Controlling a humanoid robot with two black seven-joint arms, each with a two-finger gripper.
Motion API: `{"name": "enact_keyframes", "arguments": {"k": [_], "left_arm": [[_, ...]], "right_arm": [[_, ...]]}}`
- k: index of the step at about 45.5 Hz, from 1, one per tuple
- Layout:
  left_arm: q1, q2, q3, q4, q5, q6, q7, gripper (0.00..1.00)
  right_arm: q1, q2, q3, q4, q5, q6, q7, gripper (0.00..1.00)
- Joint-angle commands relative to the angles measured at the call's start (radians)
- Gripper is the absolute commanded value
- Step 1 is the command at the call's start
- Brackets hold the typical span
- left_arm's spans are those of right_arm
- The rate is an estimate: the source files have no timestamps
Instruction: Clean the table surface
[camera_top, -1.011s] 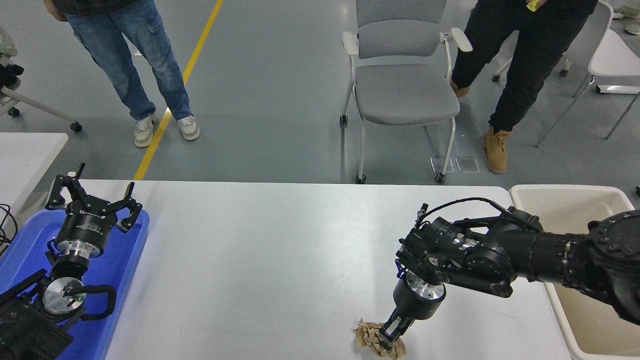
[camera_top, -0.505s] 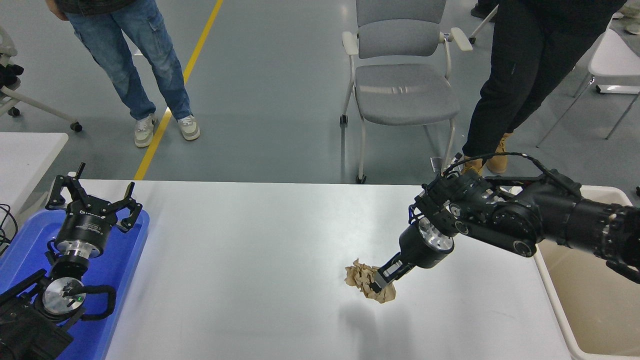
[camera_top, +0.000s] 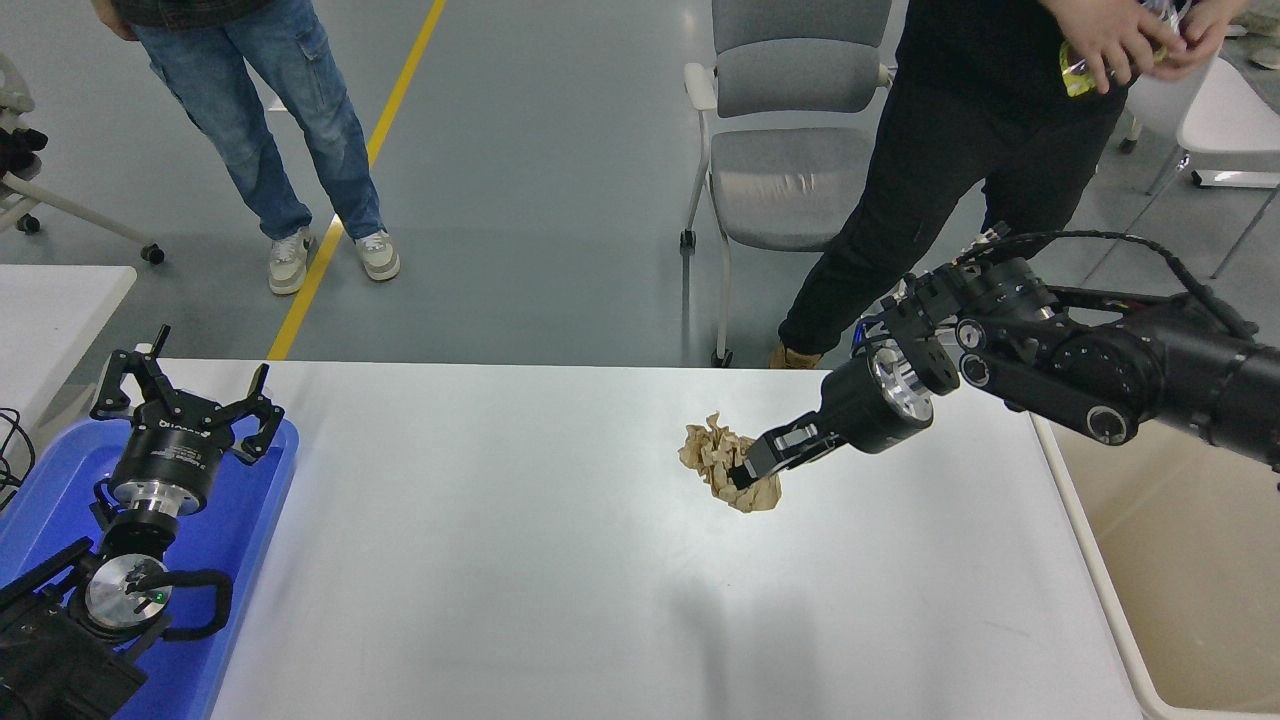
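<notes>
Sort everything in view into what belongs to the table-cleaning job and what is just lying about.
Job:
large matte white table surface
crumpled brown paper wad
right gripper, shut on the wad
beige plastic bin

Lying about:
blue plastic tray
parked left gripper
grey padded chair

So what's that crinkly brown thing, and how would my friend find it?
Look at the big white table, then at the black arm coming in from the right. Its right claw is pinching a crumpled ball of brown paper over the table's middle. It is the only wrinkly tan thing there; the beige bin beside the table is smooth.
</notes>
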Motion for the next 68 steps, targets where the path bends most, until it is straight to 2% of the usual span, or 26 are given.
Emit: {"name": "enact_keyframes", "arguments": {"k": [1, 11, 21, 48, 59, 68], "left_arm": [[0.0, 0.0, 0.0, 0.0, 0.0, 0.0, 0.0, 1.0], [0.0, 0.0, 0.0, 0.0, 0.0, 0.0, 0.0, 1.0], [0.0, 0.0, 0.0, 0.0, 0.0, 0.0, 0.0, 1.0], [-0.001, 0.0, 0.0, 0.0, 0.0, 0.0, 0.0, 1.0], [0.0, 0.0, 0.0, 0.0, 0.0, 0.0, 0.0, 1.0], [0.0, 0.0, 0.0, 0.0, 0.0, 0.0, 0.0, 1.0]], "right_arm": [[0.014, -0.037, 0.051, 0.001, 0.115, 0.006, -0.001, 0.0], [0.008, -0.064, 0.095, -0.024, 0.242, -0.003, -0.004, 0.0], [-0.012, -0.101, 0.112, -0.143, 0.434, -0.006, -0.003, 0.0], [-0.196, -0.093, 0.111, -0.751, 0.763, -0.026, -0.004, 0.0], [-0.274, -0.095, 0.111, -0.838, 0.782, -0.124, -0.013, 0.0], [-0.314, -0.098, 0.111, -0.894, 0.782, -0.226, -0.071, 0.0]]}}
